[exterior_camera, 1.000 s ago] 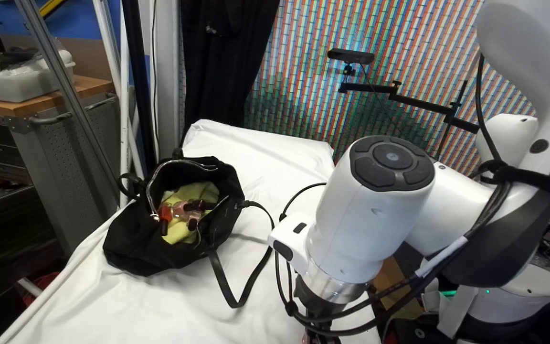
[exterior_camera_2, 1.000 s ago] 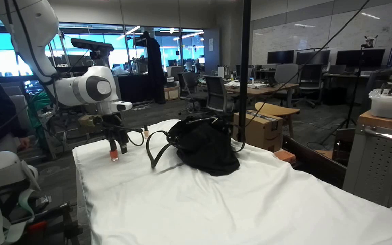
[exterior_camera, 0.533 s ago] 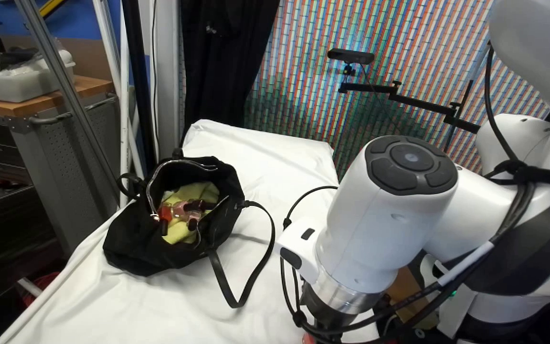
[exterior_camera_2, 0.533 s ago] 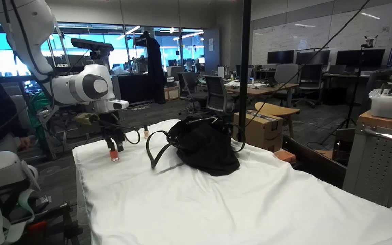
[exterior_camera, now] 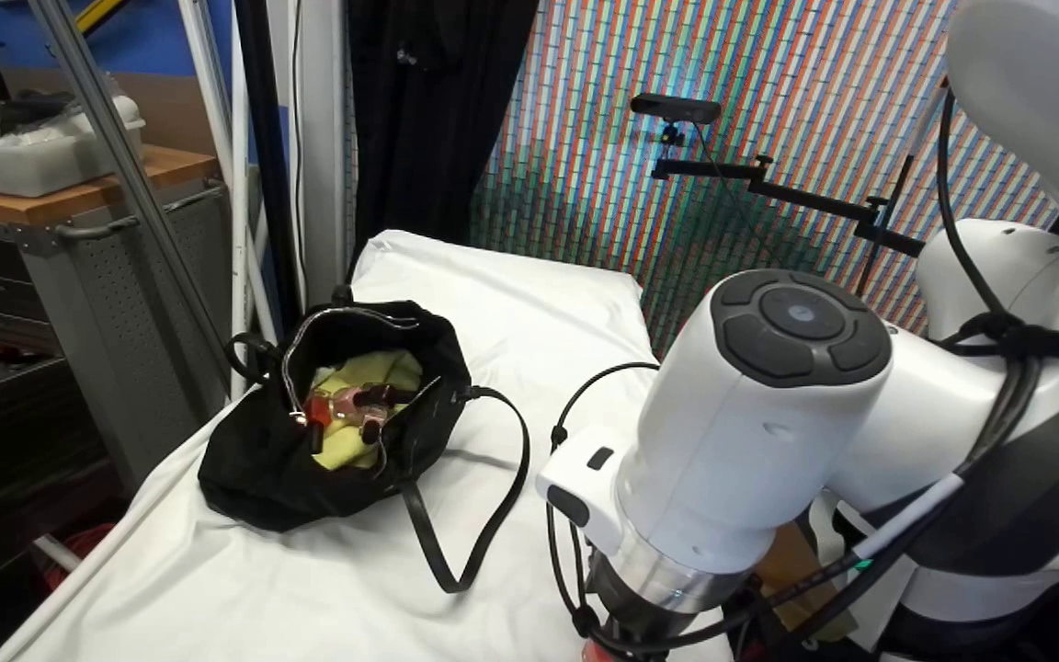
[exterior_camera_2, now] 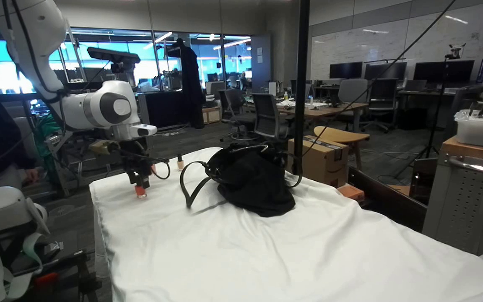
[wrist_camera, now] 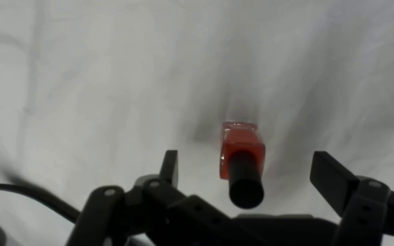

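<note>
Arm point(exterior_camera_2: 84, 110) bent over white-draped counter point(exterior_camera_2: 266, 251), fingers point(wrist_camera: 333, 182) pointing down and spread apart, upright red bottle point(wrist_camera: 243, 140) apparently standing between them.

It looks to me like a robotics lab within an open office: a white robot arm point(exterior_camera_2: 92, 110) leans over a sheeted tabletop point(exterior_camera_2: 266, 260), a camera point(exterior_camera: 675, 108) on a jointed bracket point(exterior_camera: 709, 169) nearby. Across the room I see office chairs point(exterior_camera_2: 268, 117), monitors point(exterior_camera_2: 442, 73) before a wide whiteboard point(exterior_camera_2: 354, 46), and glass partitions point(exterior_camera_2: 210, 54); closer stands a grey drawer cabinet point(exterior_camera: 97, 303).
</note>
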You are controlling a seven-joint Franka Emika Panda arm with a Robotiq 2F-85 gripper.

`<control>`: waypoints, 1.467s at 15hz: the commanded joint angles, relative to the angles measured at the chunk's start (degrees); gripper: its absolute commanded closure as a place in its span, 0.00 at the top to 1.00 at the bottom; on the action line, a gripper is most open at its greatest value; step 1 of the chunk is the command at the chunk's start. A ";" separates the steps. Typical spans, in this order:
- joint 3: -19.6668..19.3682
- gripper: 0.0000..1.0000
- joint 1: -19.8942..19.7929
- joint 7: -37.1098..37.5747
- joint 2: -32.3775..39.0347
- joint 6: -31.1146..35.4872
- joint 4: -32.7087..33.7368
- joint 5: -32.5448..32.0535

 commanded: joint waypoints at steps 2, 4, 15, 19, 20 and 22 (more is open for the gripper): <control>0.04 1.00 -0.25 -1.24 -0.57 0.73 -1.05 1.00; -0.02 1.00 -0.42 -1.66 -0.20 1.10 -1.18 1.10; -0.91 0.97 -1.04 -3.96 1.56 2.12 -1.05 1.38; -0.93 0.63 -1.07 -4.80 1.65 2.06 -0.99 1.55; -0.87 0.56 -1.16 -5.14 1.66 2.09 -0.99 1.75; -0.86 0.42 -1.24 -5.57 1.70 2.23 -1.04 1.86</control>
